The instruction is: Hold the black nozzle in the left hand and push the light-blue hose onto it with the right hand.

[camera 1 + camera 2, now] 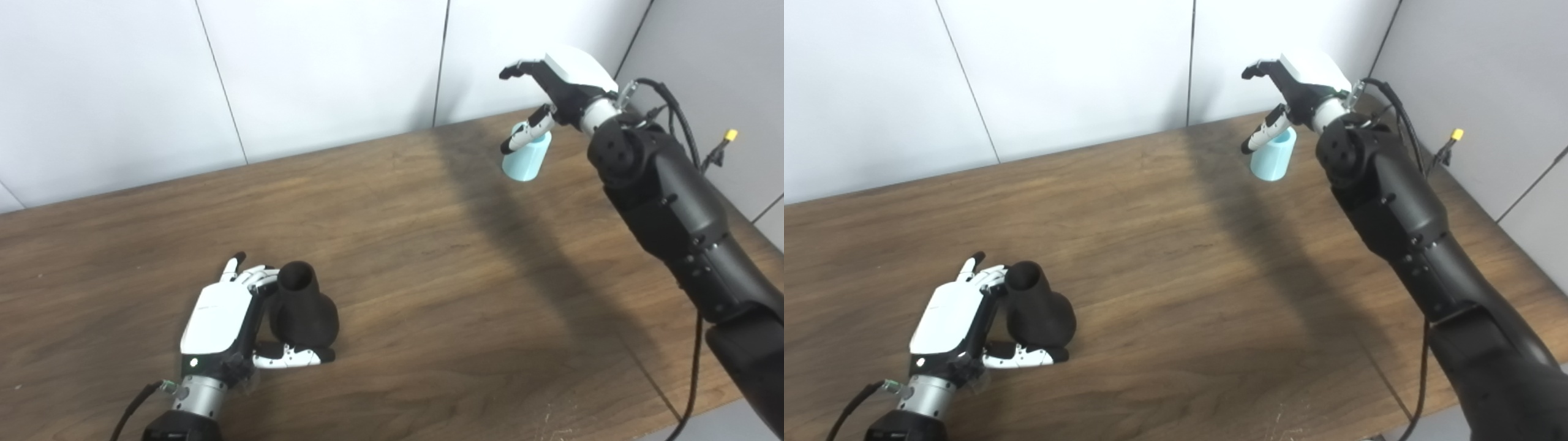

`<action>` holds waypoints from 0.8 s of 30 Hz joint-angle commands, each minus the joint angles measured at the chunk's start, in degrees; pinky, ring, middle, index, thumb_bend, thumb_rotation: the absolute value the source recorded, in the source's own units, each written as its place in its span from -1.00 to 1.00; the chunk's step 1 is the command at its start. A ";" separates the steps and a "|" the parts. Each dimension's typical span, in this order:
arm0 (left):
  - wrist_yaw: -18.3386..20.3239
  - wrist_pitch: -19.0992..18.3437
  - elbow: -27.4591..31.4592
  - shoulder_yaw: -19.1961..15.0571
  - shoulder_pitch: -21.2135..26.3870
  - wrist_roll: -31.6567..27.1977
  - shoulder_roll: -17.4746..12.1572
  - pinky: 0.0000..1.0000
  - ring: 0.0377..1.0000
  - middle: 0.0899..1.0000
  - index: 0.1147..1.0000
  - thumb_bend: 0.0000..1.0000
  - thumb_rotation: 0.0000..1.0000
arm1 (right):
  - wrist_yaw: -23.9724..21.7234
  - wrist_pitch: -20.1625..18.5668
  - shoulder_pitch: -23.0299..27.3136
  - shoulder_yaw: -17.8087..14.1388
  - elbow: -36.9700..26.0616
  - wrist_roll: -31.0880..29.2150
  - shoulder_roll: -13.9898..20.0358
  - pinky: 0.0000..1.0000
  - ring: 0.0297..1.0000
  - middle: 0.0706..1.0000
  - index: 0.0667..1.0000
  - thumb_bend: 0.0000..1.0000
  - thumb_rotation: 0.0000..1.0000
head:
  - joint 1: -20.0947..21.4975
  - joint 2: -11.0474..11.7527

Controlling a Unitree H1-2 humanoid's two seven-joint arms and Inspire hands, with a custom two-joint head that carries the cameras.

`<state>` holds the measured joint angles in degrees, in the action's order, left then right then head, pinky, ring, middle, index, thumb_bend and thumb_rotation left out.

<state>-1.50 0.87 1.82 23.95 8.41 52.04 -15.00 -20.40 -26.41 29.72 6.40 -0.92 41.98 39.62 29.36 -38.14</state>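
The left hand point(223, 324) lies near the front of the brown wooden table point(392, 257), its fingers and thumb apart around the black bulb-shaped nozzle point(301, 309); whether they press it, I cannot tell. Far at the back right, the right hand point(554, 82) has its fingers spread above the light-blue cylindrical hose piece point(525, 158), which stands upright, the thumb just beside its rim.

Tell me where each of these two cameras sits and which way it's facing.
Left eye view: on the head, looking down at the table; left hand beside the black nozzle, right hand over the light-blue hose.
Right eye view: beside it, slightly rightward, same downward aim; both arms show.
Shared: the whole scene.
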 commanded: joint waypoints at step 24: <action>0.91 -0.28 -1.26 -0.32 -0.84 0.55 -1.44 1.00 0.63 0.44 -0.17 0.05 -0.90 | 0.32 2.50 7.55 4.05 16.56 1.90 2.54 0.38 0.69 0.74 0.63 0.80 -0.69 | -1.25 1.00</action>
<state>-1.72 1.04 1.78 23.85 8.38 51.93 -15.16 -21.99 -24.95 33.94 11.02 16.44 44.02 40.79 28.04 -37.09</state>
